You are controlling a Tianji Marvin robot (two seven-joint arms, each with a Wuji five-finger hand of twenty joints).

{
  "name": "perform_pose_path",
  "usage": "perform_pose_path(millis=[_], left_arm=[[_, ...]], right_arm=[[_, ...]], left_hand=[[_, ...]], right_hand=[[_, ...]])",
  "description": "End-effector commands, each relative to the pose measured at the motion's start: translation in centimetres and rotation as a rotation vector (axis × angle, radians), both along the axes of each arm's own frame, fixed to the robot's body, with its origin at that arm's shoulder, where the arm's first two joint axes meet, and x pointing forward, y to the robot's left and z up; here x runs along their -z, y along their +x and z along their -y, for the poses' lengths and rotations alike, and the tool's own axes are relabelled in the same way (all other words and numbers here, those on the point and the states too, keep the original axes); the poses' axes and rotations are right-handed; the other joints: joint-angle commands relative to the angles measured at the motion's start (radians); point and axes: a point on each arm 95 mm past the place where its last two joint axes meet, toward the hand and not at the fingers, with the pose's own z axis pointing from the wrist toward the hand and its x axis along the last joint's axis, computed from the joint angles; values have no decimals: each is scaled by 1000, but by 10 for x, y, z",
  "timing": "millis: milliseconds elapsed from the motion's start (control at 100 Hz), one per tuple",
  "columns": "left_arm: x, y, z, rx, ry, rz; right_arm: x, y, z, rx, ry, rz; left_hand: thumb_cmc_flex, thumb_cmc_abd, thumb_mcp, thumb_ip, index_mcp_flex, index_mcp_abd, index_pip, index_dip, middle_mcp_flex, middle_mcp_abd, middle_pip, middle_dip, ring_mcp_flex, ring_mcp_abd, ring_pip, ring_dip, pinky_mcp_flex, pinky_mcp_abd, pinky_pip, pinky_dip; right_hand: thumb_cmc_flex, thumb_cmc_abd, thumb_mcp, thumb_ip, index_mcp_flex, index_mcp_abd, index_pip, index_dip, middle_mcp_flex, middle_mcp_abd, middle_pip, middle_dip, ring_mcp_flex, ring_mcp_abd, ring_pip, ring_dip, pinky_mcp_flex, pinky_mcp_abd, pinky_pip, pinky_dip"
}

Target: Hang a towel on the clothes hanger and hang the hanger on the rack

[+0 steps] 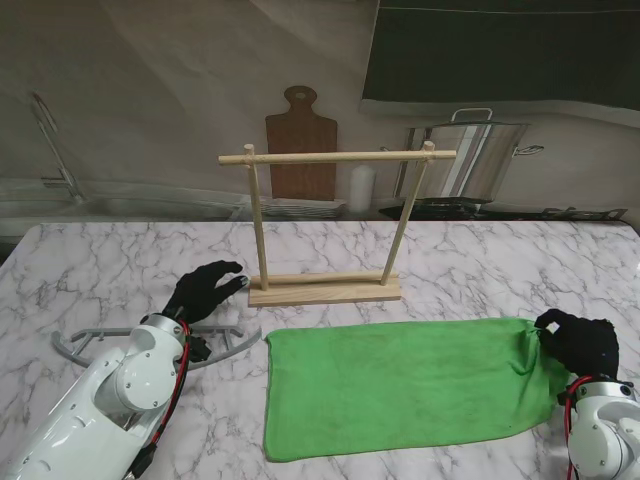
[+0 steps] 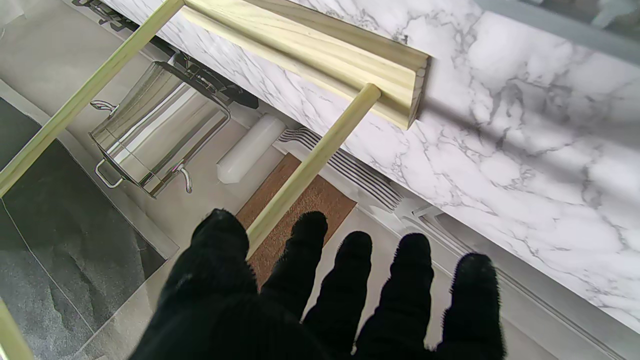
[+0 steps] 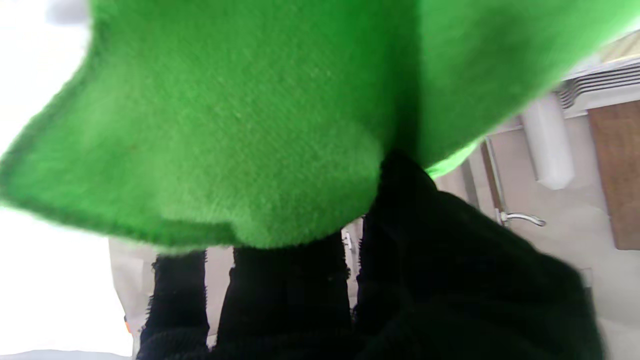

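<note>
A green towel [image 1: 400, 385] lies spread on the marble table [image 1: 100, 260], just nearer to me than the wooden rack [image 1: 330, 225]. The right hand [image 1: 578, 340] pinches the towel's right edge, bunching the cloth there. Left of the rack's base, the left hand [image 1: 205, 290] hovers with fingers [image 2: 350, 280] spread, holding nothing, above a grey hanger [image 1: 90, 345] lying flat on the table.

The white left arm [image 1: 110, 395] hid the middle of the grey plastic clothes hanger [image 1: 228, 342]. The green terry towel [image 3: 240, 125], blurred, ran off the right wrist view's edges.
</note>
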Motion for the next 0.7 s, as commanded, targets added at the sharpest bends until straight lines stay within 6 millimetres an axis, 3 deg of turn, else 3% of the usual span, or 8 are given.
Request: perform_pose_path(millis=[0,220,350,510,690], left_arm=[[3,-1,1,6,-2,-11],[3,-1,-1,-4,-1,-10],[3,-1,-3,-12,-2,-11],[2,-2,-7,-25,-7,-1],[1,-3,-12,-35,-10,11]], right_arm=[[0,-1,-13,-27,3,-2],[-21,3,-50,-96,-16,33],[-37,5,-78,-157,-27,34],[-51,9,-121,-223,-12,25],[-54,12,-178,-282,47,-8]], left_hand=[[4,66,-13,-22,-21,-2,-22,-8,-2,-7,-4,-3,-7,-6,-6,9,-10,-2,-55,21],[4,66,-13,-22,-20,-1,-22,-8,-1,-7,-4,-3,-6,-5,-5,10,-9,-1,-54,21],[4,66,-13,-22,-19,-1,-21,-8,-3,-8,-5,-3,-5,-5,-5,10,-9,-2,-53,22],[5,66,-13,-22,-20,-2,-21,-8,-2,-8,-4,-3,-5,-5,-5,10,-10,-1,-54,21],[5,66,-13,-22,-18,-1,-21,-8,-1,-8,-4,-3,-5,-5,-5,11,-10,-2,-54,21]], right_hand=[[44,66,15,-4,53,27,156,68,11,56,59,27,67,-17,47,23,-2,23,25,22],[20,15,71,-12,88,94,151,17,76,66,74,38,186,30,-14,-30,49,25,77,39],[7,-15,110,-18,110,112,150,3,109,68,86,34,224,30,-12,-29,65,30,101,44],[1,-44,142,-18,128,126,150,-5,139,67,96,33,259,32,10,-20,84,26,123,50],[0,-58,163,-15,135,138,151,-5,149,69,101,32,273,38,27,-15,91,25,140,54]])
